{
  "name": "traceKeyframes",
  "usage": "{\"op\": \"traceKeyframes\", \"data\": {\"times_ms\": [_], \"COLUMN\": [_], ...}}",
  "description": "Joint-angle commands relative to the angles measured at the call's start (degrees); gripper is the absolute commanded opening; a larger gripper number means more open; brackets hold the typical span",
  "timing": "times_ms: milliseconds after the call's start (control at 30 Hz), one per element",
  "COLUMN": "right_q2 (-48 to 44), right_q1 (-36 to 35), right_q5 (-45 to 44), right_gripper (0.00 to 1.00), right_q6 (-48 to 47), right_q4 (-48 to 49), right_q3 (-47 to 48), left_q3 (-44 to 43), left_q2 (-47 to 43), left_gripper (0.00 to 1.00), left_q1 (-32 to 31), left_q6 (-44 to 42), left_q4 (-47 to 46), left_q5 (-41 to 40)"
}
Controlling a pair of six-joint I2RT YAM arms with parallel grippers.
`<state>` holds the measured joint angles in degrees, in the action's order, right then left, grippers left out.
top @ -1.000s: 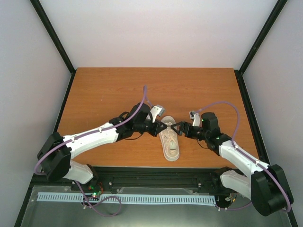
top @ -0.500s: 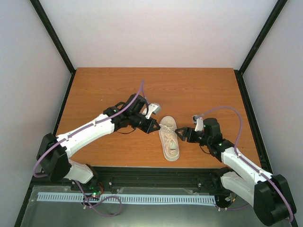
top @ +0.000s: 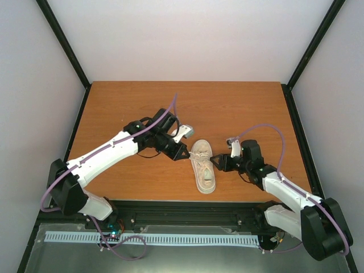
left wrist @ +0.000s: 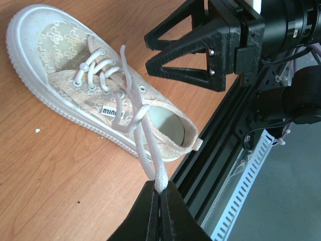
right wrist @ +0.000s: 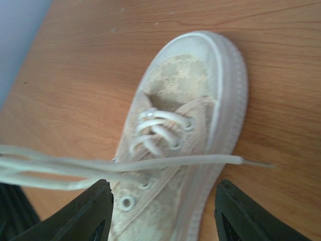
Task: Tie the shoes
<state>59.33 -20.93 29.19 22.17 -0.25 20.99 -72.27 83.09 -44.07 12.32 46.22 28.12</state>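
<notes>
Orange-brown wooden surface (top: 239, 108), pale walls on three sides, black rail (left wrist: 220, 130) along the near edge.

Item under inspection: one cream canvas low-top sneaker (top: 203, 168). It lies on the surface near that edge, between my two arms, with its toe pointing away from the bases and its heel opening towards the rail. It is not yet tied; no bow or finished knot is visible.

Left pincer (top: 183, 152): closed tight on a thin white lace (left wrist: 148, 155), which runs from the upper eyelets to my fingertips. I cannot tell whether one strand or two is clamped.

Right pincer (top: 216, 164): jaws apart and holding nothing. They straddle the sneaker's flank, and the second lace end (right wrist: 200, 160) lies loose across the tongue just above them, its tip hanging past the sole.

Changes over the last second: both pincers were together over the laces. The left has since drawn back a little towards its own side, carrying its lace to the sneaker's edge. The right has pulled back to the sneaker's flank, and its jaws have narrowed from full width.

Assessment: one end is secured and the other is not. The right appears to be closing to take the loose end. If it misses, the crossing cannot be pulled snug.
</notes>
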Motion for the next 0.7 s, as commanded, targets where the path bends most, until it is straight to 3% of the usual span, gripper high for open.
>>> {"op": "traceKeyframes", "data": {"times_ms": [0,133,300,667], "right_q2": [2.45,4.66,6.57,10.56], "right_q1": [-0.25,-0.25,-0.94,-2.36], "right_q5": [-8.64,-10.01,-7.22,-8.06], "right_gripper": [0.59,0.67,0.68,0.71], "right_q6": [2.66,14.11,27.57,38.85], "right_q4": [-0.38,0.93,3.88,6.58], "right_q3": [2.21,1.5,0.8,1.81], "left_q3": [-4.08,-4.99,-5.66,-6.74], "left_q2": [-0.68,-0.3,-0.07,-0.39], "left_gripper": [0.01,0.01,0.01,0.01], "left_q1": [0.31,0.31,0.22,-1.36], "left_q6": [-3.06,-4.51,-6.41,-10.46], "left_q4": [5.23,7.97,9.47,10.49], "left_q5": [-3.62,-6.69,-8.72,-10.77]}}
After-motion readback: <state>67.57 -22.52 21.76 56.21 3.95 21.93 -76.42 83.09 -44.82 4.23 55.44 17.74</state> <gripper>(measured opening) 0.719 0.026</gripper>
